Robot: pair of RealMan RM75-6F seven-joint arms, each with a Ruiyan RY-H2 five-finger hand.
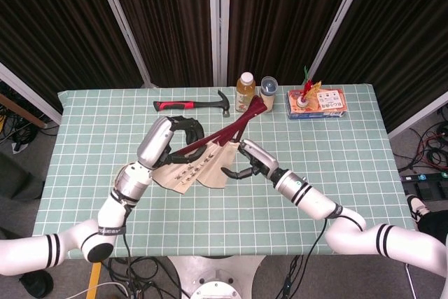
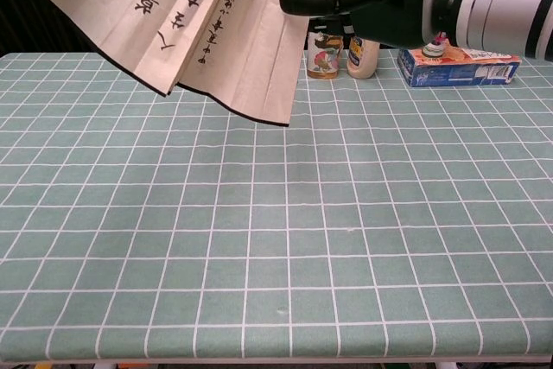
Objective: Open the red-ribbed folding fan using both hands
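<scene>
The folding fan is partly spread and held above the table. Its red ribs run up to the right toward the bottles, and its beige leaf with black writing hangs below them. The leaf fills the upper left of the chest view. My left hand grips the ribs near their lower left end; the chest view does not show it. My right hand is at the fan's right edge, fingers spread on either side of the outer fold, and one dark finger reaches to the leaf's edge. I cannot tell whether it is pinching.
A red-handled hammer lies at the back of the green checked table. Two bottles stand behind the fan's tip. An orange box with a small feathered object on it sits at the back right.
</scene>
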